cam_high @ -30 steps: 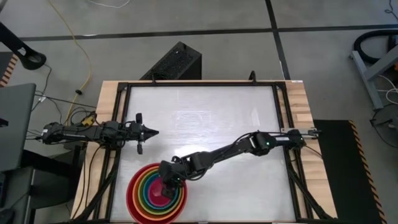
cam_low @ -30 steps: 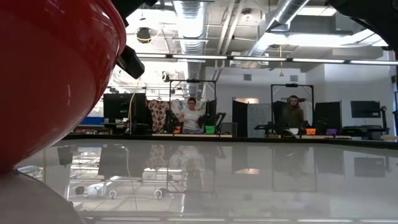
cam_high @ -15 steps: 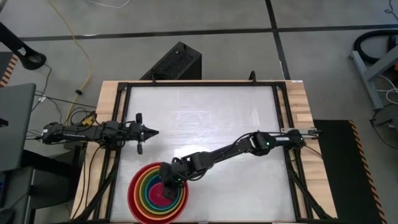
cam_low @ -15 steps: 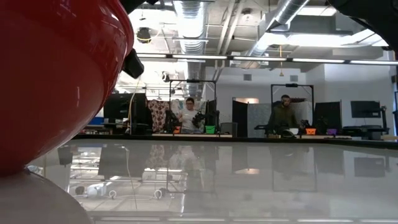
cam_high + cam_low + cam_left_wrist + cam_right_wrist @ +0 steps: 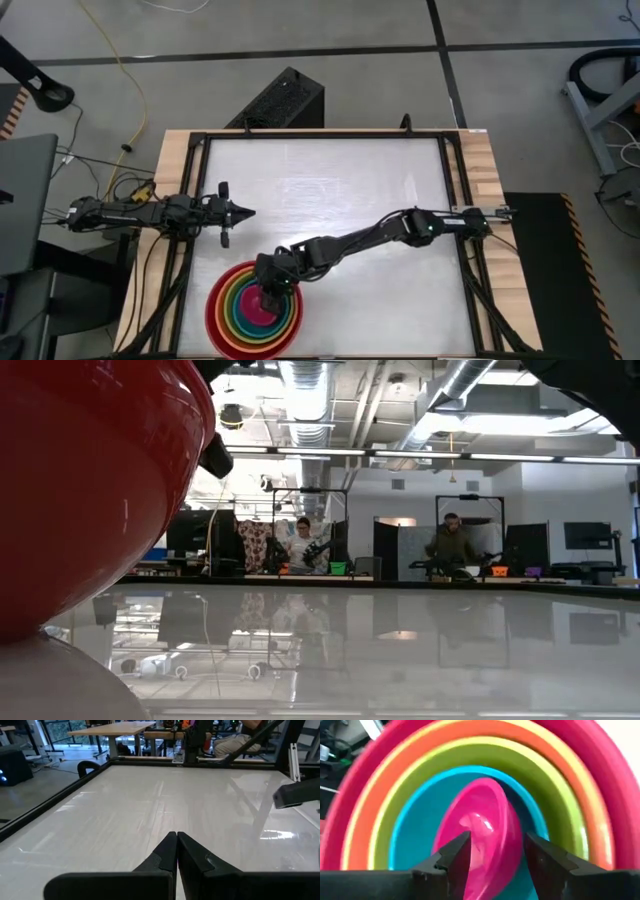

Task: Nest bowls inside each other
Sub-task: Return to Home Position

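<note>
The bowls stand nested near the table's near left corner. The red bowl (image 5: 212,318) (image 5: 90,490) is outermost, then orange (image 5: 592,820), lime green (image 5: 485,752) and teal (image 5: 420,820). The pink bowl (image 5: 480,825) lies tilted inside the teal one. My right gripper (image 5: 270,298) (image 5: 495,842) hangs open over the stack, slanting down. One finger is inside the pink bowl and one outside its rim. My left gripper (image 5: 248,212) (image 5: 176,837) waits shut and level at the table's left side, with nothing in it. My right gripper stands with its fingers (image 5: 457,852) on either side of the pink bowl's rim (image 5: 517,827), coming from above and slanting down. The teal bowl shows beside the outer finger. Whether the inner finger touches the bowl, I cannot tell.
The white tabletop (image 5: 330,190) lies bare between the black frame rails. A black box (image 5: 280,100) stands on the floor beyond the far edge. People sit at desks in the room beyond the table (image 5: 300,545).
My right gripper has opened over the stack and let go of the pink bowl, which now lies tilted in the teal bowl. The hand has stayed roughly where it was.
</note>
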`<act>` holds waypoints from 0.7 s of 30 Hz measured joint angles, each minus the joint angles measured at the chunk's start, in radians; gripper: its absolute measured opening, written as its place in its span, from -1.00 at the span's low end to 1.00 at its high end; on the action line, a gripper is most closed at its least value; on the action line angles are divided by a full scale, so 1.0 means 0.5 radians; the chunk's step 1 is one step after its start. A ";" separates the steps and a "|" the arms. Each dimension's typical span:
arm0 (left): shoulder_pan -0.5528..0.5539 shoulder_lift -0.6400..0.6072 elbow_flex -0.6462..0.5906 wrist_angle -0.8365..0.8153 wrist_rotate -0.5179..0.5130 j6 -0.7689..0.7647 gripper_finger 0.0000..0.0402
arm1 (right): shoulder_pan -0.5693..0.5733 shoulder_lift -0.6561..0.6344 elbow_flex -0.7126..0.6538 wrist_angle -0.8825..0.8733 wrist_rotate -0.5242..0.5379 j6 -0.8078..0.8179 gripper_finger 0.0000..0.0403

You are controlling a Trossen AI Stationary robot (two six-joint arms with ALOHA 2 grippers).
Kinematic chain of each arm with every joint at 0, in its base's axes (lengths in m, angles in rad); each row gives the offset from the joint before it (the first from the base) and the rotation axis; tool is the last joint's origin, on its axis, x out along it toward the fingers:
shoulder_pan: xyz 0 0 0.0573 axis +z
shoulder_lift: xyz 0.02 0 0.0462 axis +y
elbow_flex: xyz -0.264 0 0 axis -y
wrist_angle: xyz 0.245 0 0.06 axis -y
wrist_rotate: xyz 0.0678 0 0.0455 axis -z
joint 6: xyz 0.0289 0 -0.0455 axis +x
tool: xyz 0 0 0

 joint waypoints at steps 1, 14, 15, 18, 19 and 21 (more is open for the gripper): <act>0.000 0.000 0.000 0.000 0.000 -0.001 -1.00 | -0.001 -0.014 -0.001 -0.023 -0.001 -0.013 0.00; 0.001 0.000 0.001 0.000 0.000 -0.001 -1.00 | 0.079 -0.224 -0.023 -0.066 0.096 -0.369 -0.40; 0.000 0.000 0.000 0.000 0.000 0.000 -1.00 | 0.088 -0.208 -0.035 -0.045 0.099 -0.369 -0.51; 0.000 0.000 0.000 0.000 0.000 0.000 -1.00 | 0.097 -0.124 -0.043 -0.021 0.102 -0.352 -0.88; 0.000 0.000 0.001 0.000 0.000 0.000 -1.00 | 0.092 -0.083 -0.043 0.025 0.108 -0.323 -0.93; 0.000 0.000 0.000 0.000 0.000 -0.001 -1.00 | 0.081 -0.012 -0.048 0.087 0.097 -0.269 -0.93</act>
